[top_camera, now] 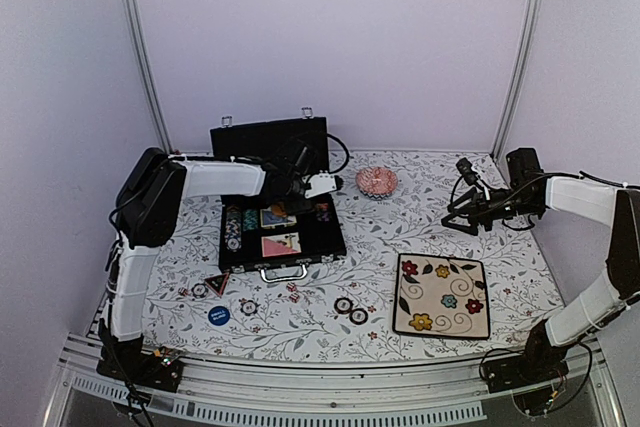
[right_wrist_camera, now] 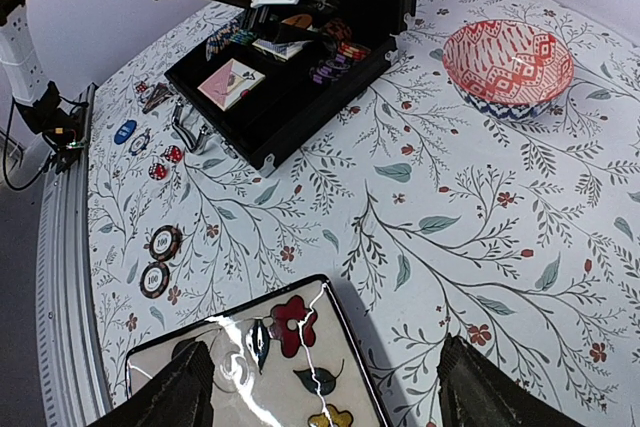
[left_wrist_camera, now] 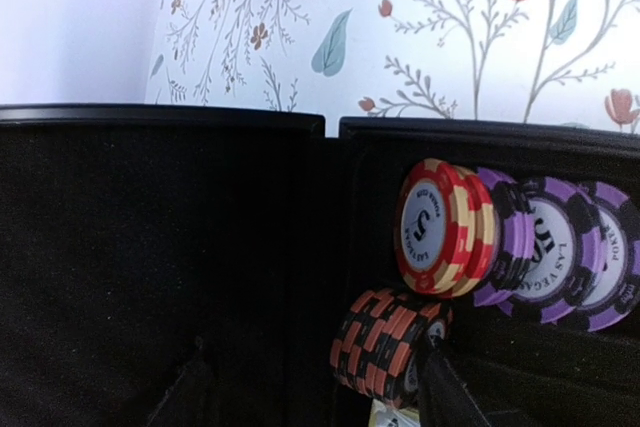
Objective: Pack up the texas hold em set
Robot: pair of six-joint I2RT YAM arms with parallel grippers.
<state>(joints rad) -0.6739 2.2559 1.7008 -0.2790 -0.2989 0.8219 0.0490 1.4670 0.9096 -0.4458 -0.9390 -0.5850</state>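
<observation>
My left claw [left_wrist_camera: 315, 367] is open inside the open black case [top_camera: 285, 259] on the tabletop [top_camera: 400, 232], beside an orange-black chip stack [left_wrist_camera: 385, 347]. Right claw [right_wrist_camera: 325, 347] open, empty, over the flowered plate [right_wrist_camera: 260, 377]. Loose chips [top_camera: 350, 309] and the blue button [top_camera: 218, 314] lie in front of the case.

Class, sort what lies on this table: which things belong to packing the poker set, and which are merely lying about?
Belongs to the job: black case, chips inside it, card deck, loose chips, blue button.
Lying about: flowered plate, pink bowl.
</observation>
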